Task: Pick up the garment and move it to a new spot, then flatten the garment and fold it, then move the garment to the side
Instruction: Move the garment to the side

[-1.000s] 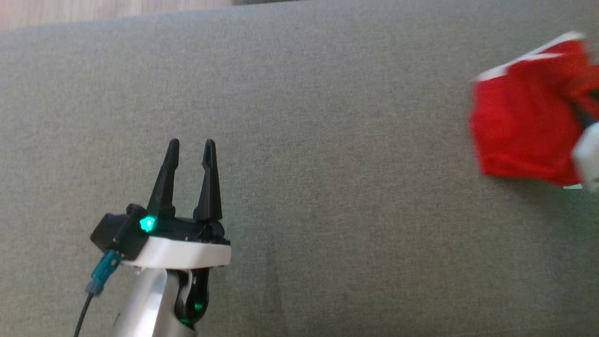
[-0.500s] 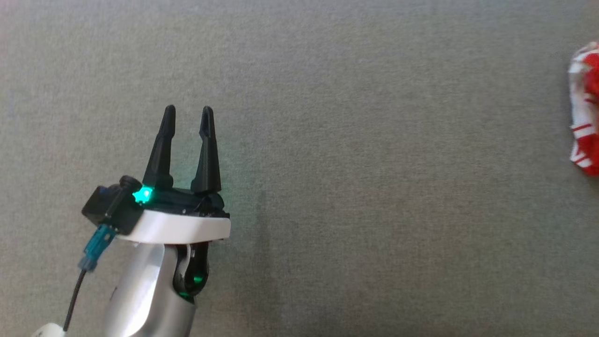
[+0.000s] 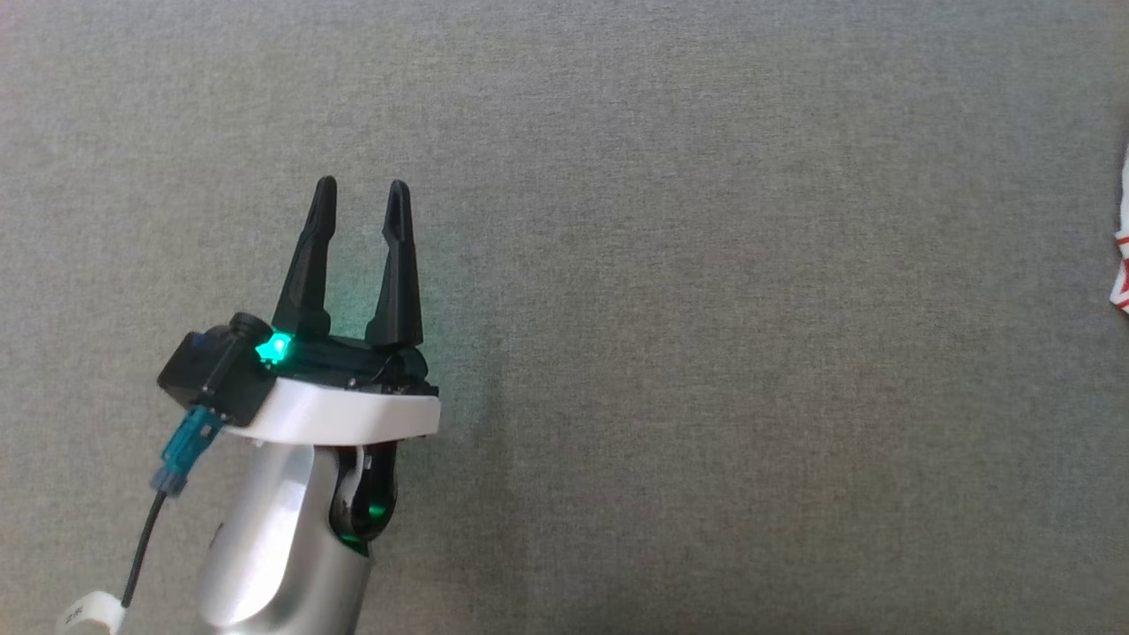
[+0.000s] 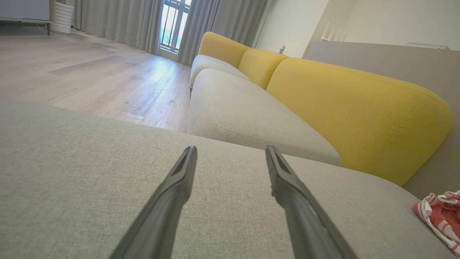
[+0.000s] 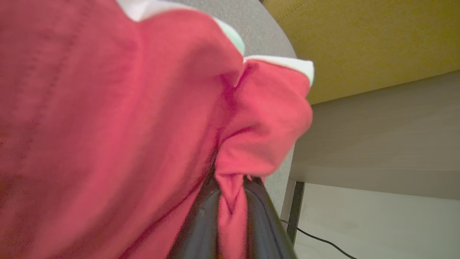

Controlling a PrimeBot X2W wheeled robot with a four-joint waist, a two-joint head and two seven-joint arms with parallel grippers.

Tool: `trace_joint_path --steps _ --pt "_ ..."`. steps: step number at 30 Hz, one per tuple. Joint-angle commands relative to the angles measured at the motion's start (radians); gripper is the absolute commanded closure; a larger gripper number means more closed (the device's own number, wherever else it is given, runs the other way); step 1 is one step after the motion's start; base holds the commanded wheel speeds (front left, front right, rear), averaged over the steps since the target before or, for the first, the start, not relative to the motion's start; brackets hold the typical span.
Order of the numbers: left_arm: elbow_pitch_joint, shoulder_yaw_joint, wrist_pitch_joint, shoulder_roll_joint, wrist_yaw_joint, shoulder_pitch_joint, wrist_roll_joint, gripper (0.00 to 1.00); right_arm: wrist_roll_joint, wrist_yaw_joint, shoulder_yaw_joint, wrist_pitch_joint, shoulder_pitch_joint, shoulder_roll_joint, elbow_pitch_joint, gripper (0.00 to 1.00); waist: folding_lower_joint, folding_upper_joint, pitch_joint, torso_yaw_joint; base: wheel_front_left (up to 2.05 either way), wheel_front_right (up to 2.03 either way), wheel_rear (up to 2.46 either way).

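The garment [image 5: 107, 118] is red with white trim. In the right wrist view it hangs bunched close before the camera, and my right gripper [image 5: 231, 187] is shut on a pinched fold of it between the dark fingers [image 5: 199, 226]. A red-and-white sliver of the garment [image 3: 1122, 265] shows at the head view's right edge. Its striped edge [image 4: 440, 216] lies low at the right in the left wrist view. My left gripper [image 3: 362, 183] stands open over the grey cushion [image 3: 706, 353], far left of the garment, with nothing between its fingers [image 4: 179, 187].
The grey cushion [image 4: 72, 180] is a wide flat surface. Beyond it stands a sofa with a pale seat [image 4: 244, 111] and yellow backs [image 4: 352, 108], then wood floor [image 4: 90, 72]. A grey panel [image 5: 377, 144] and a cable [image 5: 323, 241] lie past the cushion's right end.
The head camera has shifted. Relative to my still, open left gripper, the garment held by the right gripper has gone rightward, from well inside the picture to a sliver at its edge.
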Motion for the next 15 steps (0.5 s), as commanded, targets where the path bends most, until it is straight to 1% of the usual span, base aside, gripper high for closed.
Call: trace_joint_path --steps 1,2,4,5,10,13,15 --pt "-0.031 0.028 -0.005 0.008 -0.006 -0.023 0.006 0.00 -0.021 0.007 -0.030 -0.006 0.036 -0.033 -0.005 0.26 -0.0001 0.0000 -0.001 -0.003 0.00 0.00 0.00" --pt "-0.030 0.029 -0.005 0.008 -0.006 -0.023 0.007 0.00 -0.027 0.007 -0.047 -0.007 0.035 -0.022 -0.003 0.00 -0.0001 0.0000 -0.004 -0.006 0.00 0.00 0.00" --pt "-0.027 0.033 -0.005 0.008 -0.006 -0.020 0.007 0.00 -0.038 0.007 -0.091 -0.008 0.025 0.010 0.001 0.00 -0.0001 0.0000 -0.011 -0.013 0.00 0.00 0.00" --pt "-0.022 0.037 -0.005 0.008 -0.006 -0.018 0.006 0.00 -0.041 0.007 -0.145 -0.013 0.009 0.054 0.002 0.00 -0.0001 0.0000 -0.021 -0.022 0.00 0.00 0.00" --pt "-0.019 0.049 -0.005 0.008 -0.006 -0.015 0.013 0.00 -0.067 0.007 -0.233 -0.034 -0.018 0.149 -0.048 0.00 -0.0001 0.0000 -0.065 -0.048 0.00 0.00 0.00" --pt "-0.021 0.061 -0.005 0.008 -0.006 0.000 0.014 0.00 -0.049 0.007 -0.313 -0.081 -0.025 0.244 -0.094 0.00 -0.0001 0.0000 -0.113 -0.061 0.00 0.00 0.00" --pt "-0.024 0.071 -0.005 0.008 -0.006 0.015 0.019 0.00 -0.028 0.007 -0.368 -0.120 -0.017 0.327 -0.133 0.00 -0.0001 0.0000 -0.143 -0.072 0.00 0.00 0.00"
